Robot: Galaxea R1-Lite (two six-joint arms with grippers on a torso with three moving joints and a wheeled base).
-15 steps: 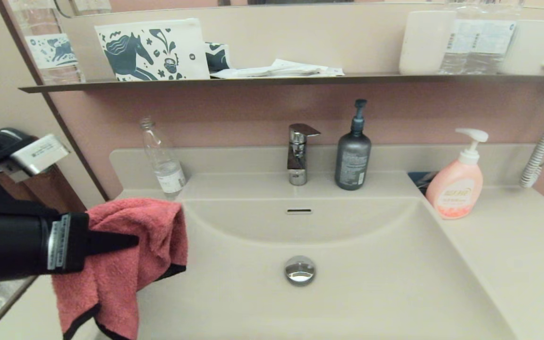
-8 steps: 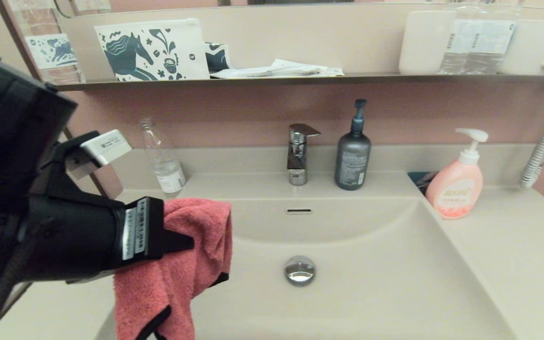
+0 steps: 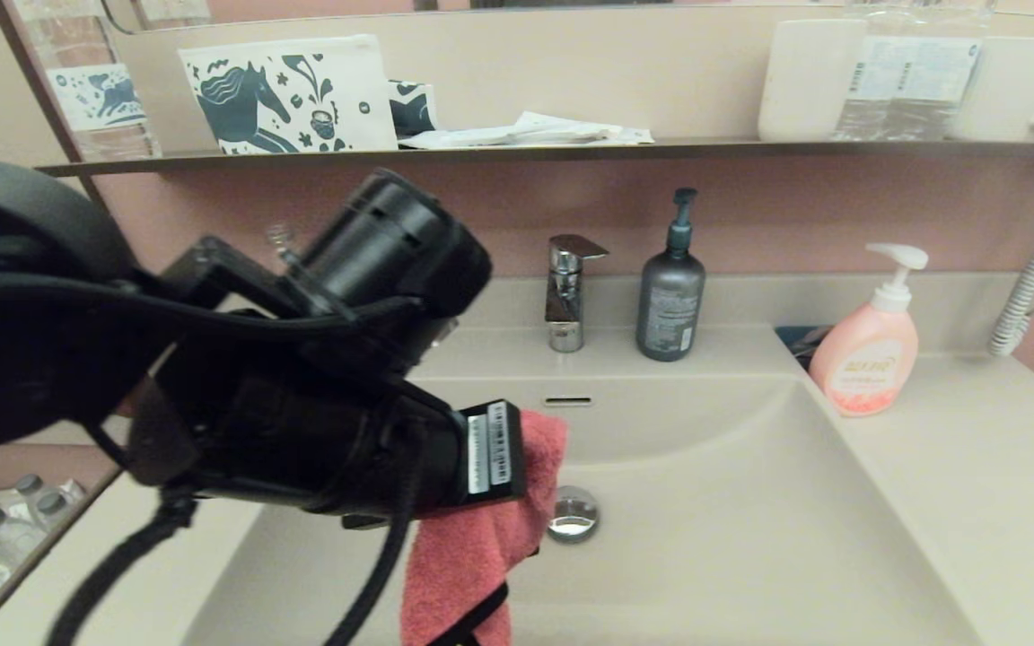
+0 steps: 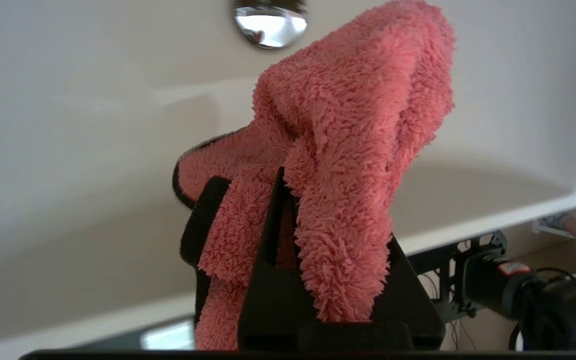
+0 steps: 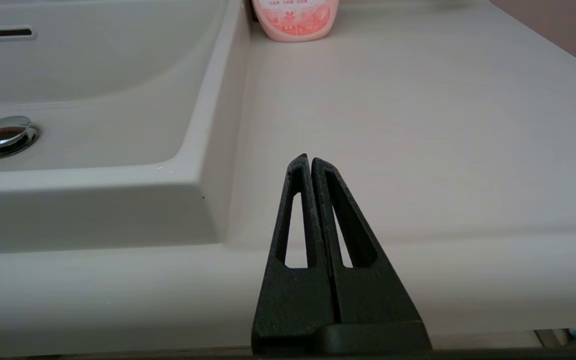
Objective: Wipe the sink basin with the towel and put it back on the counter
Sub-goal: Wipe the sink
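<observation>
The coral-red towel (image 3: 472, 556) with black trim hangs from my left gripper (image 4: 293, 175), which is shut on a fold of it. It hangs over the left half of the beige sink basin (image 3: 750, 538), just left of the chrome drain plug (image 3: 573, 513). My bulky black left arm hides the basin's left side and the counter there. In the left wrist view the towel (image 4: 348, 125) drapes over the fingers, with the drain plug (image 4: 269, 22) beyond. My right gripper (image 5: 310, 159) is shut and empty, low by the front edge of the right-hand counter (image 5: 418, 125).
A chrome faucet (image 3: 568, 292) and a grey pump bottle (image 3: 670, 296) stand behind the basin. The pink soap bottle (image 3: 867, 350) stands on the right counter (image 3: 975, 467). A dark wall shelf (image 3: 571, 151) with cups and a pouch runs overhead.
My left arm has swung right from the left counter out over the basin, carrying the towel toward the drain plug. The arm now hides the clear bottle.
</observation>
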